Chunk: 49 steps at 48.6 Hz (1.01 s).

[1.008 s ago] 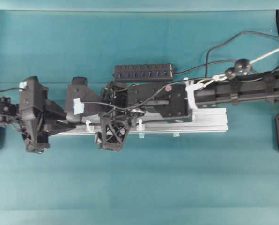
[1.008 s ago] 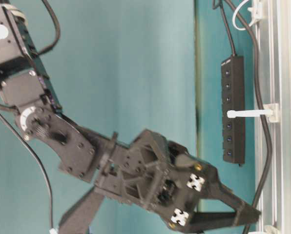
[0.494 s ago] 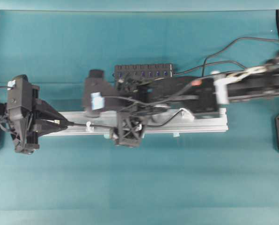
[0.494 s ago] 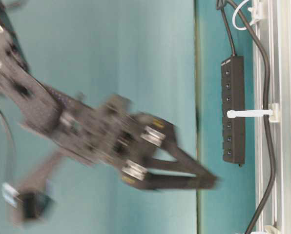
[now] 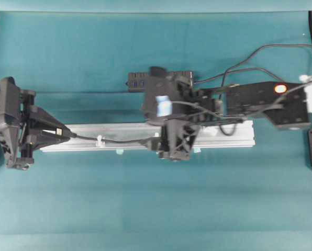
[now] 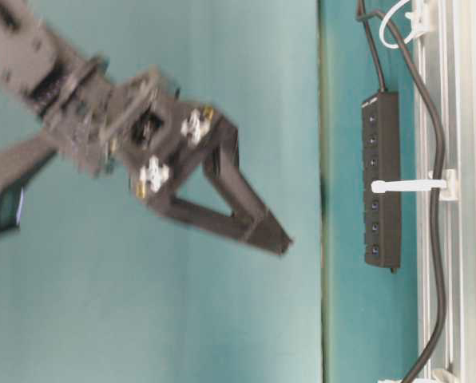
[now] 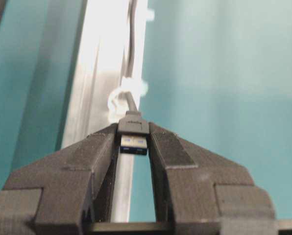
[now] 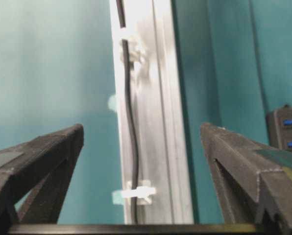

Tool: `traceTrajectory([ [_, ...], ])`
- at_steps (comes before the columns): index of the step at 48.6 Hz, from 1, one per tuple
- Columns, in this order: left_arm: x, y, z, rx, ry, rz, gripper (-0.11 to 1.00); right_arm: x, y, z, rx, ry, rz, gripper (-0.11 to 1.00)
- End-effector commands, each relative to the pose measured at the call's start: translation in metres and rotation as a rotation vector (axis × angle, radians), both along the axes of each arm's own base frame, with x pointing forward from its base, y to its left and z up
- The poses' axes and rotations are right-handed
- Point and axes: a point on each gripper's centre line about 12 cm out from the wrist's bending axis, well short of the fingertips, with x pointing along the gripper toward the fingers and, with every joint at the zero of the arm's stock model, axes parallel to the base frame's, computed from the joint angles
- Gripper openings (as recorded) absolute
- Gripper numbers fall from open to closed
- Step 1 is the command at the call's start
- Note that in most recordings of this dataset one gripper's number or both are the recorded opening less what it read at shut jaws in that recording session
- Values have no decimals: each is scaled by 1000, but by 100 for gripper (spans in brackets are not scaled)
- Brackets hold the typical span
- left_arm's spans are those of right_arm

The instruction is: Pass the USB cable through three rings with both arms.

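Observation:
The USB cable's black plug (image 7: 133, 128) is pinched between my left gripper's (image 7: 133, 139) fingertips above the left part of the silver rail (image 5: 234, 140). In the overhead view the left gripper (image 5: 63, 134) holds the cable (image 5: 124, 140) drawn out along the rail through the leftmost white ring (image 5: 99, 140). That ring (image 7: 120, 95) sits just beyond the plug. My right gripper (image 5: 165, 147) hovers wide open above the rail's middle, holding nothing; from table level it (image 6: 271, 233) is lifted off the rail. Below it the cable (image 8: 131, 127) passes through two rings (image 8: 130, 51) (image 8: 136, 192).
A black multi-port hub (image 5: 137, 81) with blue sockets lies behind the rail, partly under the right arm, and also shows from table level (image 6: 380, 179). Loose black wires loop at the back right (image 5: 260, 52). Teal cloth covers the table.
The left gripper has pulled the plug further left, drawing the cable straighter along the rail. The right arm has drawn back to the right and lifted off the rail, jaws still wide.

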Motion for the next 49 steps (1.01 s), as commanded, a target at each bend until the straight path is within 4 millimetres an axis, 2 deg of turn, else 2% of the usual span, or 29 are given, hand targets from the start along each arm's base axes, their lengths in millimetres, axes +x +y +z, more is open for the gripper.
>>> traceTrajectory([
  [1,3,0,8,0,-17,2,24,-8,0,22,0,-95,1,86],
  [15,3,1,9,1,-14,5,24,-34,1,28,-1,-140,3,86],
  [39,3,1,9,1,-15,5,24,-63,3,29,6,-178,3,86],
  [49,3,1,10,1,-17,5,24,-83,6,30,10,-210,8,77],
])
